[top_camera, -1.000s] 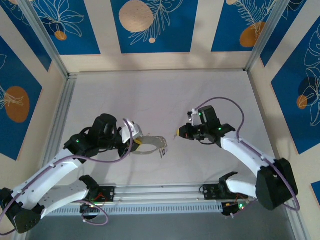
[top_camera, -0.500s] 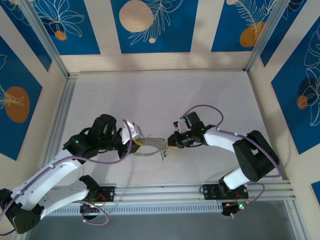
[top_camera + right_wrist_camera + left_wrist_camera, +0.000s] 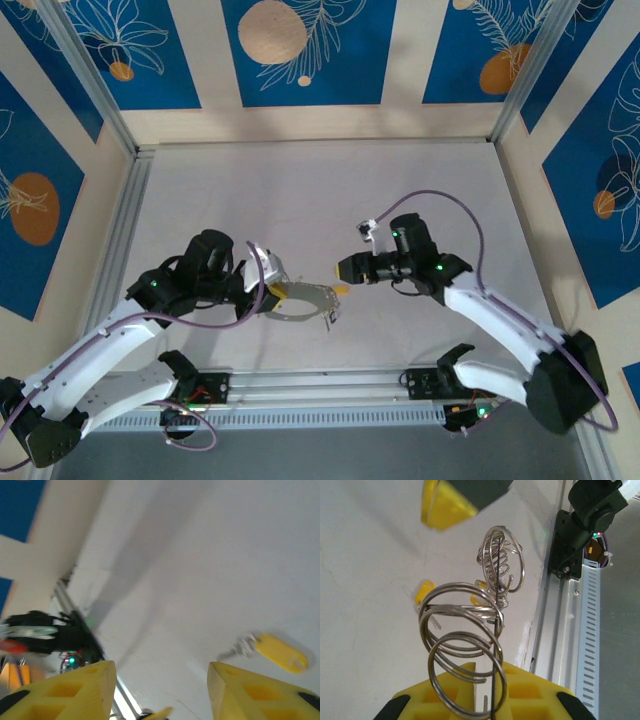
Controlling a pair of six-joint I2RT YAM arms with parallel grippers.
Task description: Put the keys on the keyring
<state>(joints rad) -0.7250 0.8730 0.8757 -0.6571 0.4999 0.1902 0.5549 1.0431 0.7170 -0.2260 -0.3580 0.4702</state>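
Keyring (image 3: 300, 300) pinched tight in left tool (image 3: 268, 290), toward near edge of surface (image 3: 300, 180), yellow-tagged key (image 3: 340, 288) at its right tip, threaded or not cannot tell. Right tool (image 3: 350, 268) just beyond, spread wide, empty. Risk: key slipping off if ring tilts or gets nudged; bare room toward far edge and both far corners.

- Keyring (image 3: 462, 611): shiny silver-grey.
- Key tag (image 3: 280, 652): yellow.
- Table (image 3: 300, 190): plain pale grey-white.
- Walls (image 3: 310, 50): cream, with blue panels bearing white leaf outlines and orange circles.
- Cable (image 3: 440, 196): purple.
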